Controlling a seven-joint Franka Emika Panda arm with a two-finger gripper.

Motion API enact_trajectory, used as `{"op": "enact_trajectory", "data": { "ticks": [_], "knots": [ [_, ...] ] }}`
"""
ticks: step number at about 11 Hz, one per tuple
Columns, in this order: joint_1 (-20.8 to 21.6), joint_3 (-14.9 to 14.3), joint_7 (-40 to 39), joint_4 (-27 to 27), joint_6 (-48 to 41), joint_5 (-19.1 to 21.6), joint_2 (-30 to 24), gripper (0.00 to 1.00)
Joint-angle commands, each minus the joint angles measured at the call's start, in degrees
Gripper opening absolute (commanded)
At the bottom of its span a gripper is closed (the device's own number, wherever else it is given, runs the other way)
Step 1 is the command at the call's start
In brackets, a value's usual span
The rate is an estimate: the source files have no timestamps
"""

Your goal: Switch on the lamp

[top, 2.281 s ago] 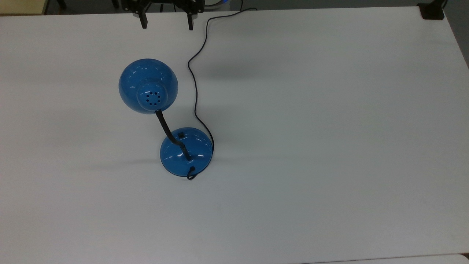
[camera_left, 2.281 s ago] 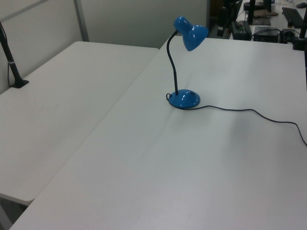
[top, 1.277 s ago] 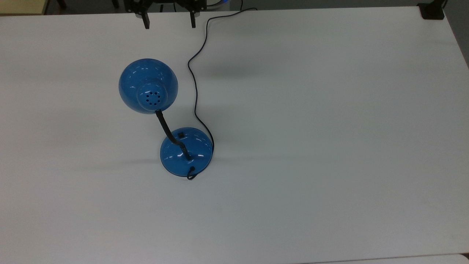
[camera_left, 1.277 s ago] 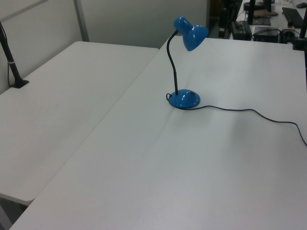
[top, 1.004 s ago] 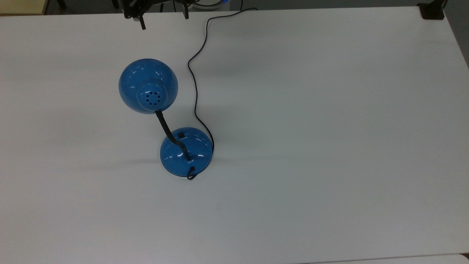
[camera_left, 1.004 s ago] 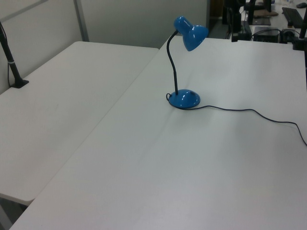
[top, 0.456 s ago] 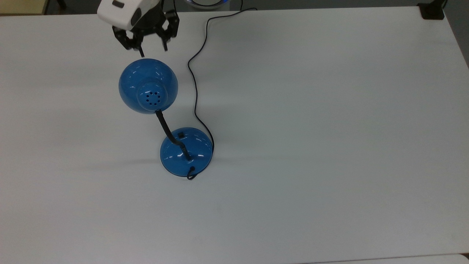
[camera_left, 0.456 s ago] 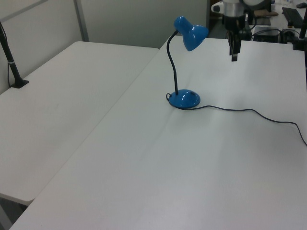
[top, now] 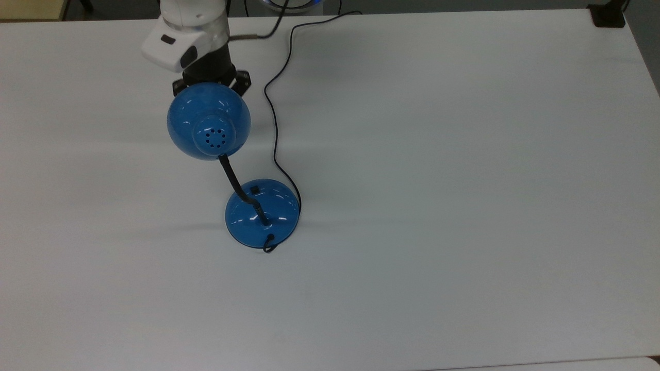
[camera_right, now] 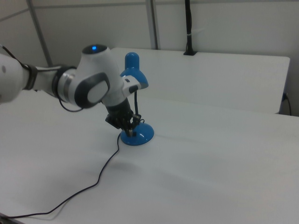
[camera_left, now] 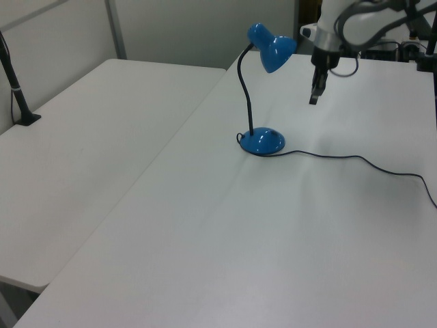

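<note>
Lamp (top: pixel 209 121) upright left of centre in the top view, on the white table (top: pixel 464 180); no glow under the shade (camera_left: pixel 274 52), so judged not yet lit. Switch (top: pixel 254 189) on the upper edge of the base (top: pixel 263 214), just right of the gooseneck, on the arm's side. Cord (top: pixel 275 144) curling round the base's right side and off the top of the frame.

Arm (camera_right: pixel 93 86) in from the upper left of the top view, wrist pointing down, jaws tucked behind the shade's upper rim. Upper right in the left view: jaws hanging beside the shade, clear of it and above the table. Jaws together.

Probably held beside the shade to pass below it toward the switch. Next: down toward the base, one tip onto the switch, avoiding gooseneck and cord.
</note>
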State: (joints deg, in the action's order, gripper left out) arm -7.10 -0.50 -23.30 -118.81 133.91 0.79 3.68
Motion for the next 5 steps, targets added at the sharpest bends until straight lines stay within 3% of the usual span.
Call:
{"op": "enact_trajectory", "data": {
  "ticks": [1,5],
  "knots": [
    [2.4,-0.4,4.7,-3.5,13.4,1.7,3.8,0.00],
    [3.5,-0.2,11.6,-3.2,26.0,1.8,9.3,0.00]
  ]
}}
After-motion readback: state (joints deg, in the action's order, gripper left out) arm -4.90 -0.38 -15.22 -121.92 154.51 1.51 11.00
